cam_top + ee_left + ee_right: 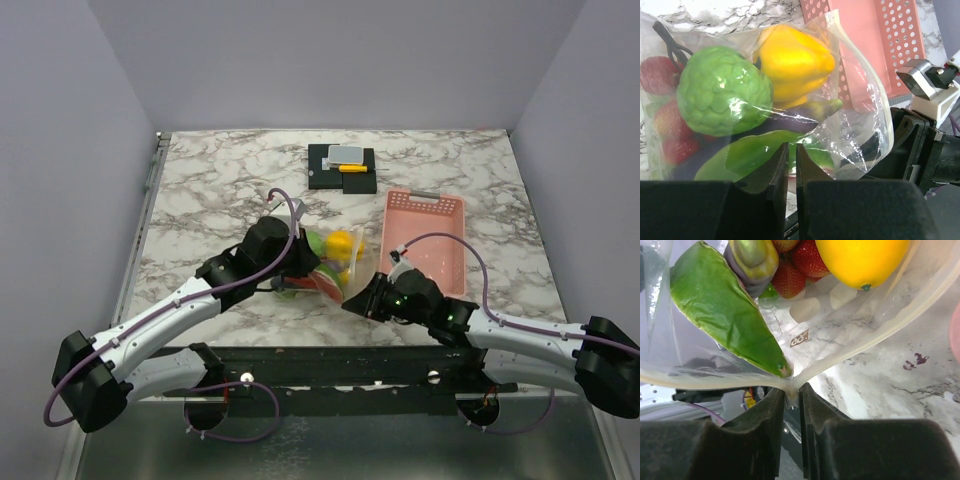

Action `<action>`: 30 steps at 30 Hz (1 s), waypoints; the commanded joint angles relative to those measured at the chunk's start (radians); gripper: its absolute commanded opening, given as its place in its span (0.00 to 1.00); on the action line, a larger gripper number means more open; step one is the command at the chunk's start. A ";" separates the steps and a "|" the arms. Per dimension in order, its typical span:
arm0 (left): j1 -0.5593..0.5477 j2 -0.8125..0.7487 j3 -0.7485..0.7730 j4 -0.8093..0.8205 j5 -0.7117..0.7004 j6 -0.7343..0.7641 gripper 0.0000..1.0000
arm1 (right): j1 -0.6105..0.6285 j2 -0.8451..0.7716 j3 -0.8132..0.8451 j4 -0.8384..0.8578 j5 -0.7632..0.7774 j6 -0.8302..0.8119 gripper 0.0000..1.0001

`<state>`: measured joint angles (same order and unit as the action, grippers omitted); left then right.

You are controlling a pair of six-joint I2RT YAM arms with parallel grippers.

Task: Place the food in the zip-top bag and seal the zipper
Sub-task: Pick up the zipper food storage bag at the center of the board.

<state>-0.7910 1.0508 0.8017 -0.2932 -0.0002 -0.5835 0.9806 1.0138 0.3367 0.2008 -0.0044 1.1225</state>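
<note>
1. The zip-top bag (335,268) lies on the marble counter (220,185) between the two arms, just left of the pink basket (450,215).
2. The food (343,243) is inside it: a green knobbly fruit (722,90), a yellow pepper (792,62), strawberries (802,267), a purple aubergine (800,117) and a long green leaf-shaped piece (720,302).
3. The right tool (792,395) is clenched on the bag's zipper rim. The two rim strips spread apart from the pinch, so the mouth is open there.
4. The left tool (791,155) is nearly closed above the bag, over the food. It appears to hold nothing.
</note>
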 commanded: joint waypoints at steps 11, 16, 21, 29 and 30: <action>0.011 -0.114 0.039 -0.081 -0.005 0.001 0.13 | 0.006 -0.013 0.266 -0.319 0.034 -0.217 0.01; 0.013 -0.180 0.079 -0.148 -0.055 0.008 0.16 | 0.006 0.011 0.459 -0.516 0.044 -0.345 0.01; 0.013 -0.249 0.127 -0.208 -0.106 0.018 0.17 | 0.006 0.089 0.661 -0.716 0.057 -0.488 0.01; 0.013 -0.299 0.223 -0.282 -0.089 0.062 0.24 | 0.006 0.222 0.952 -0.979 -0.025 -0.716 0.01; 0.012 -0.301 0.232 -0.287 -0.078 0.072 0.24 | 0.006 0.236 0.984 -1.011 -0.037 -0.741 0.01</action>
<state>-0.7845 0.7639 0.9840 -0.5201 -0.0811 -0.5591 0.9806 1.2064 1.1938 -0.6262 0.0196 0.5438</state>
